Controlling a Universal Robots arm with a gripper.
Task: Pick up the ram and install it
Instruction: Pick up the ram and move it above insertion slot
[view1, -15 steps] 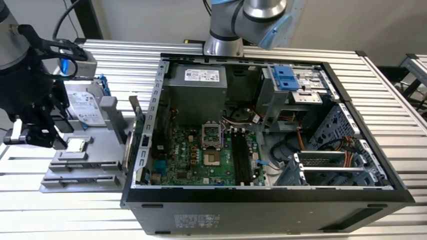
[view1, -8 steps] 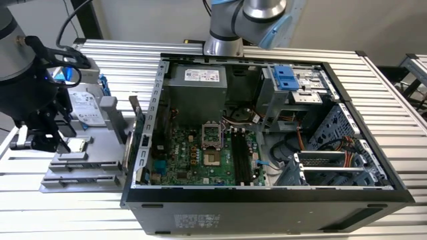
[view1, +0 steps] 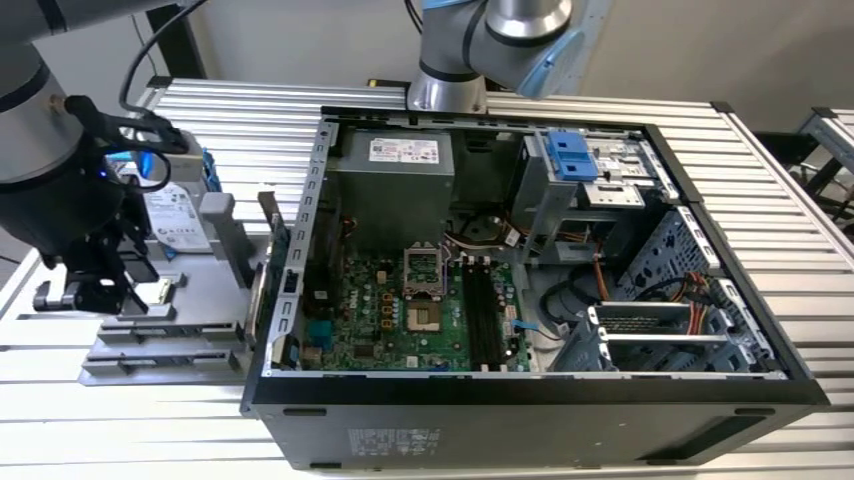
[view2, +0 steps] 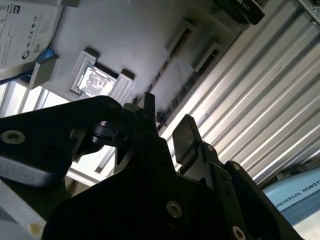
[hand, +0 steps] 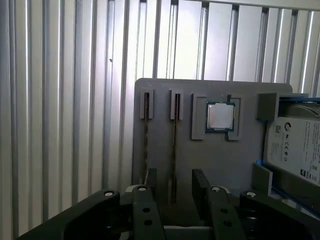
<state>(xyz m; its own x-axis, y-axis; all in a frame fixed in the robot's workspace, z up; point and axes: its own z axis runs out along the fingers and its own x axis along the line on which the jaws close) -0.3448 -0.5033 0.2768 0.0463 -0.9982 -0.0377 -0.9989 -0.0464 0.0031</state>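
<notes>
In the exterior view we see a ribbed metal bench carrying an open computer case. At the exterior view's left, just beside the case, lies a grey tray. The tool hangs over the tray's near part, with a hard drive farther back.

In the first wrist view, two thin sticks stand on edge in the tray's slots. The ram runs between the tool's fingers, which are spread wide on either side of it and grip nothing. It lies between the other stick and a square silver chip.

In the second wrist view we again find the fingers apart above the grey tray.
</notes>
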